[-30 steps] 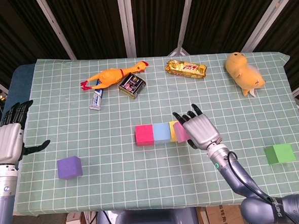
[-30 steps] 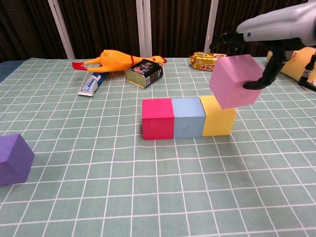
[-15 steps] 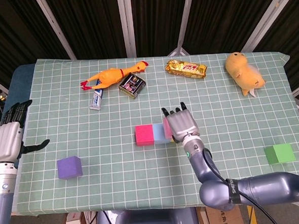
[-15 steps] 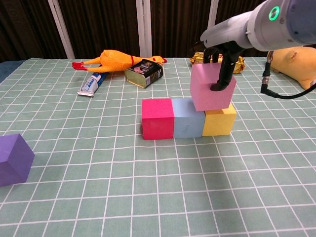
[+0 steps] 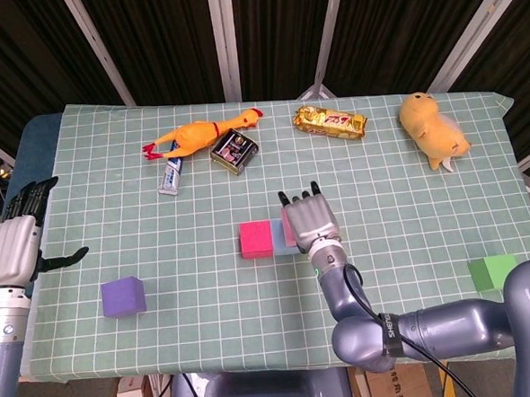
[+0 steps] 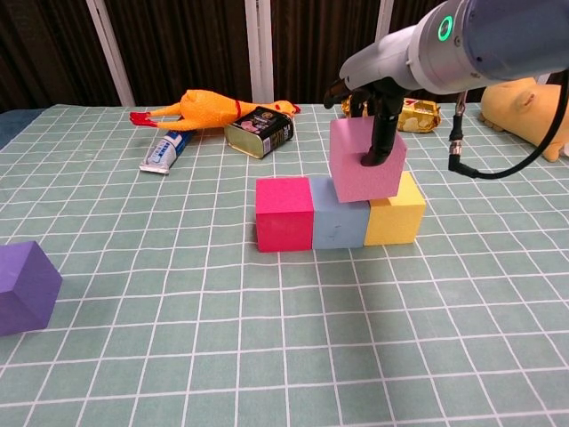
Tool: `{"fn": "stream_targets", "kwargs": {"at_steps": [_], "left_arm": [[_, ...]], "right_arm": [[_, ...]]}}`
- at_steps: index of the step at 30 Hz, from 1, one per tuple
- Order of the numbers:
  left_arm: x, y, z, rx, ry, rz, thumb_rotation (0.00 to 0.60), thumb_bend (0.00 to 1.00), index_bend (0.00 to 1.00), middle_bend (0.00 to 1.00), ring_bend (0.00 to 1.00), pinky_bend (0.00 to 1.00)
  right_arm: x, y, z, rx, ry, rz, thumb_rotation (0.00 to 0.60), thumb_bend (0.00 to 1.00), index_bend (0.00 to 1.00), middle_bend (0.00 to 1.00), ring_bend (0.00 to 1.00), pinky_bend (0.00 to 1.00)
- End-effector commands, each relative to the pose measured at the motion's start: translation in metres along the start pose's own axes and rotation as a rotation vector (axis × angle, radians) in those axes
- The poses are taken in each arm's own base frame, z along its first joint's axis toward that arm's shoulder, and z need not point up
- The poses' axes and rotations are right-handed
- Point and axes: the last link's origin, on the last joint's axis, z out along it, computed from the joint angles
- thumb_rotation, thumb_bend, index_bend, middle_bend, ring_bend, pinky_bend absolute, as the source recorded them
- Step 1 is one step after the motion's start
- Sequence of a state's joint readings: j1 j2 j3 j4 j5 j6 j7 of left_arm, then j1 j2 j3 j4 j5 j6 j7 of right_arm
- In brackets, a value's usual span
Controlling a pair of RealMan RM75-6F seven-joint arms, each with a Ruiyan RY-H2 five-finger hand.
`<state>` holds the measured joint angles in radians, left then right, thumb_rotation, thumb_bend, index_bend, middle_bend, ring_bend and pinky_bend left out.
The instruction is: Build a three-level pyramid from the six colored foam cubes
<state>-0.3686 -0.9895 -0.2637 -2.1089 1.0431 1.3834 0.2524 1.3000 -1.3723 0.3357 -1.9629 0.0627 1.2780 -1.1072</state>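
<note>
- Placement turns on one relation: the pink cube (image 6: 366, 166), gripped from above by the right hand (image 6: 373, 98), sits tilted over the seam between the blue cube (image 6: 336, 222) and the yellow cube (image 6: 395, 214), its lower edge at or just above their tops; whether it touches cannot be told.
- Fingers (image 6: 380, 133) of the right hand reach down the cube's near face and hold it; in the head view the hand (image 5: 308, 223) hides most of the cube and the right end of the row.
- Base row stands mid-table (image 6: 267, 356): magenta cube (image 6: 284, 213), blue, then yellow, touching side by side.
- My reading: the pink cube needs levelling and a short drop straight down so that it straddles the blue-yellow seam as the first second-level block.
- Left hand (image 5: 16, 245) hangs at the table's left edge, fingers apart, holding nothing.
- Purple cube (image 5: 123, 296) lies near that left hand, well apart from the row; the green cube (image 5: 491, 271) lies far to the right, nearer the right arm.
- Risk, as I judge it: releasing it tilted could let the foam tip off toward the front.
</note>
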Motion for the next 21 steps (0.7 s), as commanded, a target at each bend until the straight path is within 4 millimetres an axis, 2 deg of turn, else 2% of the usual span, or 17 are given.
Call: {"fn": "stream_targets", "kwargs": {"at_steps": [1,21], "left_arm": [[-0.0002,0.0001,-0.0001,0.000,-0.001,0.000,0.600,0.09,0.00,0.06,0.01,0.07],[-0.0014,-0.0001,0.0012,0.002,0.000,0.007,0.600,0.09,0.00,0.06,0.01,0.07]], "right_arm": [[-0.0010,-0.0008,0.0006,-0.001,-0.004,-0.001,0.600,0.36,0.00,0.32,0.20,0.00],[-0.0057,0.0004,0.0055,-0.009,-0.008,0.011,0.600,0.36,0.00,0.32,0.20,0.00]]}}
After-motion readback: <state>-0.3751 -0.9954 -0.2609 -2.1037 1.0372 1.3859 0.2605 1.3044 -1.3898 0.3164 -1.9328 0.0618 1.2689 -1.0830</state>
